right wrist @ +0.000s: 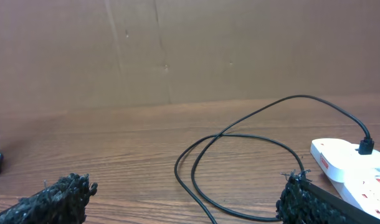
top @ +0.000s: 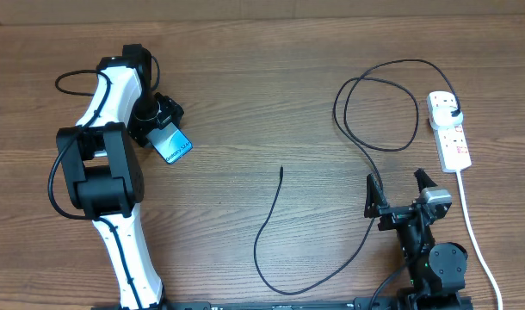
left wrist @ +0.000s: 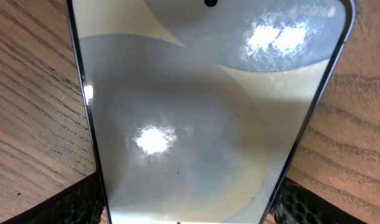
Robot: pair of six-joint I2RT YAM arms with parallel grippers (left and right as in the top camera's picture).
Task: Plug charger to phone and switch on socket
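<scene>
The phone, its light-blue screen lit, lies tilted at the left and fills the left wrist view. My left gripper is closing on the phone, with a finger at each long edge. The charger's black cable runs from its free tip at mid-table, down and round past my right gripper, through a loop, to its black plug in the white socket. My right gripper is open and empty. The cable and socket lie ahead of it.
The socket's white cord runs down the right side past my right arm's base. A brown cardboard wall stands behind the table. My left arm takes up the left side.
</scene>
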